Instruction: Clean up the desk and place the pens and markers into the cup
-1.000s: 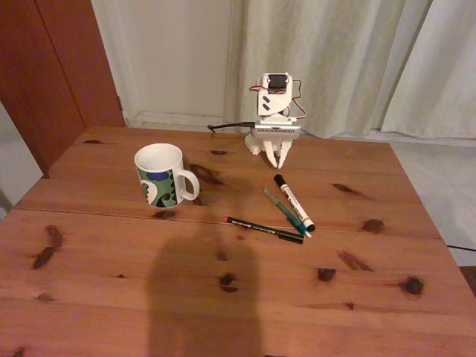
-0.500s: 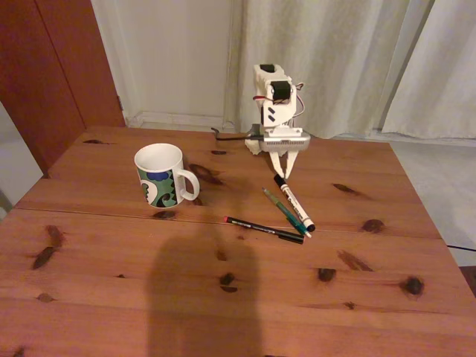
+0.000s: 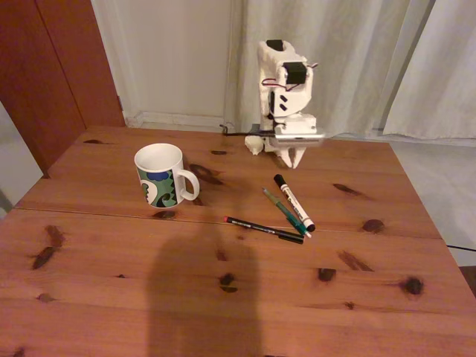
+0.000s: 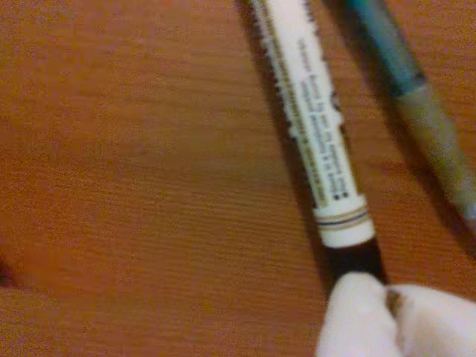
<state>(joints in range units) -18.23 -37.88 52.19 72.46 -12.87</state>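
White marker (image 3: pixel 294 202), teal pen (image 3: pixel 285 212), black pen (image 3: pixel 263 230) flat on desk (image 3: pixel 111 268); mug (image 3: pixel 161 175) upright, left.

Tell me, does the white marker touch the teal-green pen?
Cannot tell. In the fixed view the white marker and teal-green pen converge near their lower ends, but no contact or gap shows plainly.

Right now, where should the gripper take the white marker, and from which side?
Mid-barrel of the white marker, from above, fingers straddling its width. It lies flat on the desk, and its far half sits clear of the teal-green pen, which closes in near the tip. The gripper hovers beyond the black cap.
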